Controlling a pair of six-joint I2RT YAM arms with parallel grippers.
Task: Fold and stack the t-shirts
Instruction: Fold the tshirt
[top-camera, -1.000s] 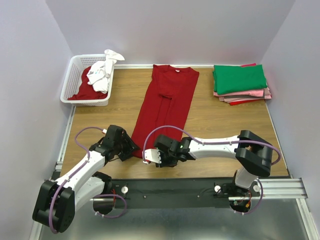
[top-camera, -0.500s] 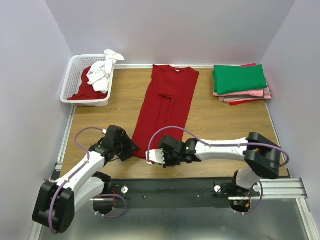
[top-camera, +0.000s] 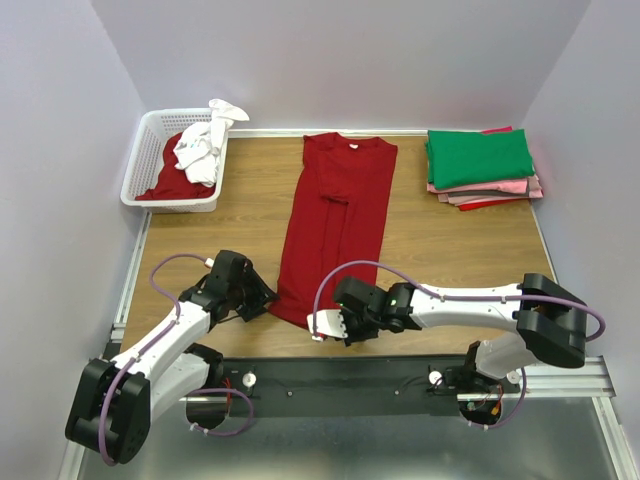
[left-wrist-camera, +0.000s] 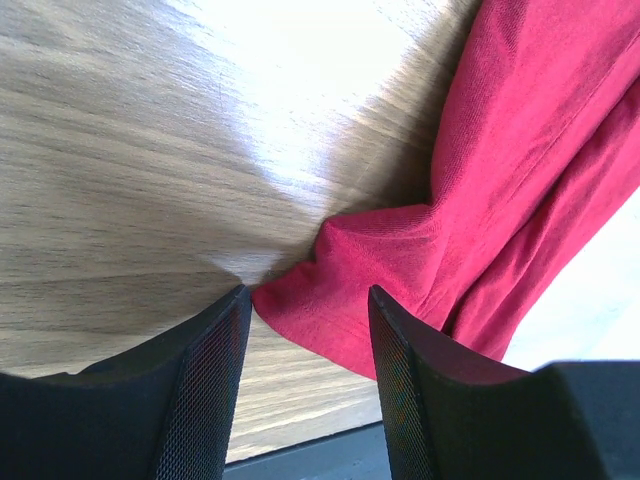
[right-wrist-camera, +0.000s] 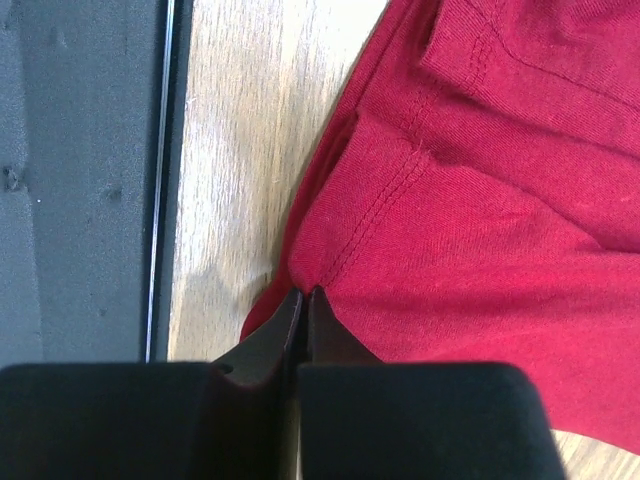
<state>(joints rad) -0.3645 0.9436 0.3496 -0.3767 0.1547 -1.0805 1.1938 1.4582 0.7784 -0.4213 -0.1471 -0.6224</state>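
Note:
A dark red t-shirt (top-camera: 337, 215), folded lengthwise into a long strip, lies in the middle of the wooden table, neck at the far end. My right gripper (top-camera: 318, 323) is shut on its near hem; in the right wrist view the closed fingertips (right-wrist-camera: 303, 300) pinch the hem of the shirt (right-wrist-camera: 480, 230). My left gripper (top-camera: 264, 299) is open at the shirt's near left corner. In the left wrist view that corner of the shirt (left-wrist-camera: 330, 290) lies between the spread fingers (left-wrist-camera: 205, 390), touching neither.
Folded shirts are stacked at the back right, green (top-camera: 478, 157) on top, pink (top-camera: 505, 187) and red below. A white lattice basket (top-camera: 140, 170) at the back left holds a white shirt (top-camera: 200, 150) and a red one (top-camera: 165, 182). A black rail (top-camera: 350, 375) runs along the near edge.
My right gripper has moved toward the near edge and to the right with the hem, drawing the shirt's near end with it. The left arm has barely moved.

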